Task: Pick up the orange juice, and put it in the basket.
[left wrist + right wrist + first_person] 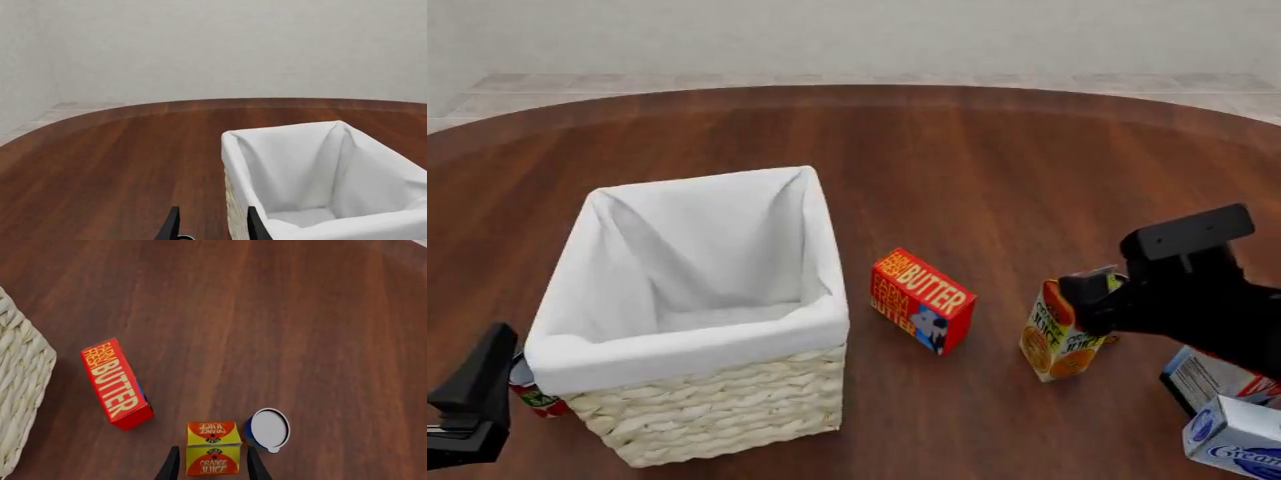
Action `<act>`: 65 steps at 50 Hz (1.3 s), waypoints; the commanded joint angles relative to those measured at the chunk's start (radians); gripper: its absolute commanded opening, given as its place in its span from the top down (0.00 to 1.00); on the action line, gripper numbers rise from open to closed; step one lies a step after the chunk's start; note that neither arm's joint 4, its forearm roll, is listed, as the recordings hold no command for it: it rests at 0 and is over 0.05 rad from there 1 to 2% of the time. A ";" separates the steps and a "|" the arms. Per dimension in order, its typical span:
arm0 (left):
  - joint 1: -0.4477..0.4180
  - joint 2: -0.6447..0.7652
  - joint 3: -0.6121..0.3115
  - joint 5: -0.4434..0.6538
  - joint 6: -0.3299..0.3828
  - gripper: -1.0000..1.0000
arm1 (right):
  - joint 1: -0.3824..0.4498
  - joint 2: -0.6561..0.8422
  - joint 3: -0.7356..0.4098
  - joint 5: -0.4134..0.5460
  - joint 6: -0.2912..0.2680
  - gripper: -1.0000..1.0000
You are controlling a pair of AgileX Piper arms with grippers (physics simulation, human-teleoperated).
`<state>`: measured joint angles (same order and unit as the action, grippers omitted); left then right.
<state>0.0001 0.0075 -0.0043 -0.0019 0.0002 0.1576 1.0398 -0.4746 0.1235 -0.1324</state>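
Note:
The orange juice point(1058, 343) is a small orange and yellow carton standing upright on the table, right of the red butter box point(922, 300). My right gripper point(1094, 300) is just above it. In the right wrist view the open gripper point(212, 460) has a finger on each side of the carton point(212, 440), with a small gap on both sides. The basket point(714, 395) is large, pale wicker with white lining, and stands left of centre. My left gripper point(481, 390) is open and empty by the basket's near left corner. The left wrist view shows the gripper point(212, 227) beside the basket point(233, 210).
A blue can with a white lid point(268, 429) stands right beside the juice. Two white-and-blue cartons point(1234, 435) lie at the near right edge. A red can point(534, 395) sits against the basket's near left side. The butter box point(117, 385) lies between juice and basket.

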 commanded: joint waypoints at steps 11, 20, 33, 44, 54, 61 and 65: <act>0.000 0.000 0.000 0.000 0.000 0.00 | 0.000 0.029 0.040 -0.046 0.010 0.00; 0.000 0.000 0.000 0.000 0.000 0.00 | -0.005 0.032 0.056 -0.055 0.008 0.00; 0.000 0.000 0.000 0.000 0.000 0.00 | -0.016 0.061 0.071 -0.084 0.003 0.00; 0.000 0.000 0.000 0.000 0.000 0.00 | -0.026 0.113 0.072 -0.132 0.000 0.00; 0.000 0.000 0.000 0.000 0.000 0.00 | -0.020 0.161 0.077 -0.170 0.002 0.00; 0.000 0.000 0.000 0.000 0.000 0.00 | -0.017 0.183 0.082 -0.193 0.008 0.00; 0.000 0.000 0.000 0.000 0.000 0.00 | -0.014 0.179 0.089 -0.196 0.013 0.00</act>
<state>0.0001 0.0075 -0.0043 -0.0019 0.0002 0.1415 1.1986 -0.3950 -0.0493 -0.1257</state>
